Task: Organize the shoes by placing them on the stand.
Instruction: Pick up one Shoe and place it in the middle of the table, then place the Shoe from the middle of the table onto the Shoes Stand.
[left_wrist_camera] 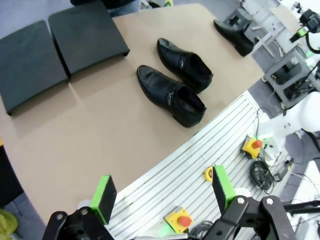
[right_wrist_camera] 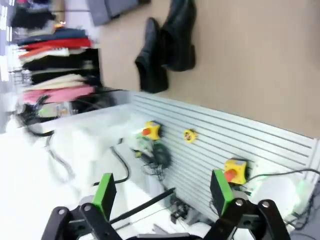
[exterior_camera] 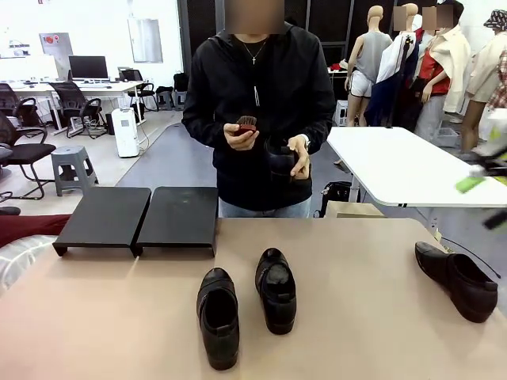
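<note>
Any mark inside the shoes is too small for me to read, and I can make out no lettering on the stand [exterior_camera: 139, 218]. I count three black glossy shoes on the table [exterior_camera: 356, 340]. Two lie close together near the middle without touching, the left shoe [exterior_camera: 219, 317] a little nearer my side than the middle shoe [exterior_camera: 276, 289]. The third shoe [exterior_camera: 458, 279] lies well apart from them, near the table's right edge. The stand sits at the far left of the table and is made of two flat black platforms, the left platform [exterior_camera: 103, 215] and the right platform [exterior_camera: 178, 215], set side by side and touching. All three shoes rest on the bare table top, apart from the stand. Across the table a person in a black top holds a small reddish thing in one hand [exterior_camera: 240, 136] and a dark thing against the other hand [exterior_camera: 299, 156]. That dark thing is a fourth shoe. My left gripper [left_wrist_camera: 162, 180] has its two green pads spread wide with nothing between them, and it hangs over the grey ribbed panel [left_wrist_camera: 200, 150] on my side of the table, where I count two yellow boxes with red buttons [left_wrist_camera: 181, 220]. My right gripper [right_wrist_camera: 162, 185] is likewise spread wide and holds nothing.
</note>
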